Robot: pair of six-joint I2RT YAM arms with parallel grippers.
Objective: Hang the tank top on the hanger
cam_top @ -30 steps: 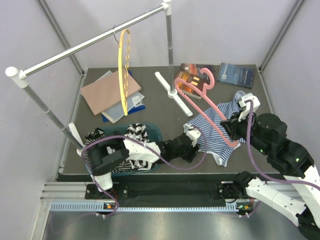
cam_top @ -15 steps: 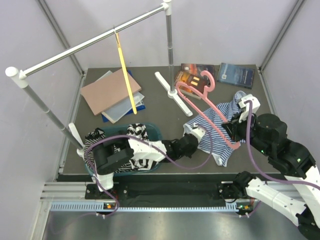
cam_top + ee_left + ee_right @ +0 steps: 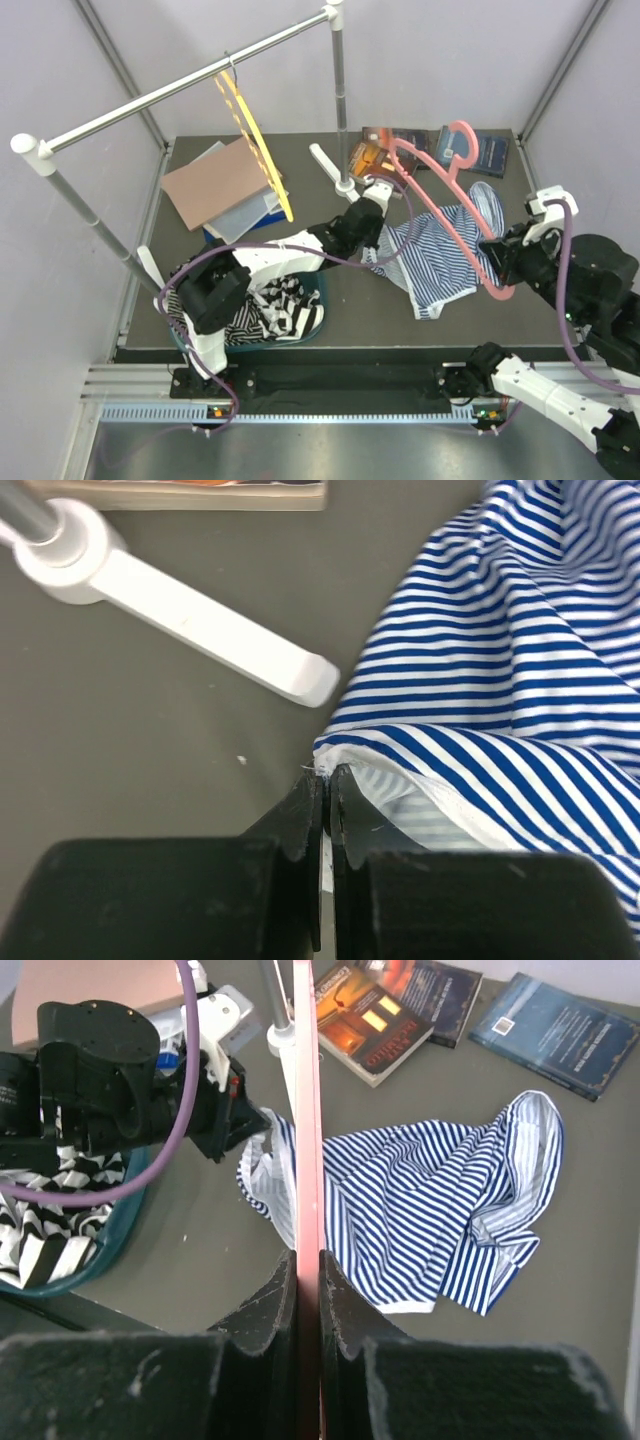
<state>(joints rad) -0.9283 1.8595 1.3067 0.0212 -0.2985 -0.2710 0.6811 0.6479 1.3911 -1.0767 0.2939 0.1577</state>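
A dark grey bench (image 3: 360,315) is seen, closed in by pale grey walls (image 3: 450,60) on three sides. A silver metal rail (image 3: 180,85) on white posts is stretched across the left and far part of the room, and a yellow plastic hanger (image 3: 255,145) is hung on it. The white flat foot of one post (image 3: 190,615) is set on the bench near the middle. A brown flat pad on a pile of books (image 3: 215,180) is laid at the far left, and two dark books (image 3: 480,150) at the far edge. A teal basket (image 3: 318,262) with black-and-white striped garments (image 3: 270,310) is placed at the near left.

The blue-and-white striped tank top (image 3: 445,255) is spread, crumpled, on the right half of the bench. Its white hem is pinched at the left side by the left claw (image 3: 327,780), whose fingers are pressed together on the cloth, just beside the post foot.

The pink plastic hanger (image 3: 308,1110) is clamped at the end of one arm by the right claw (image 3: 308,1270). It is held tilted above the tank top, with its hook toward the far books.
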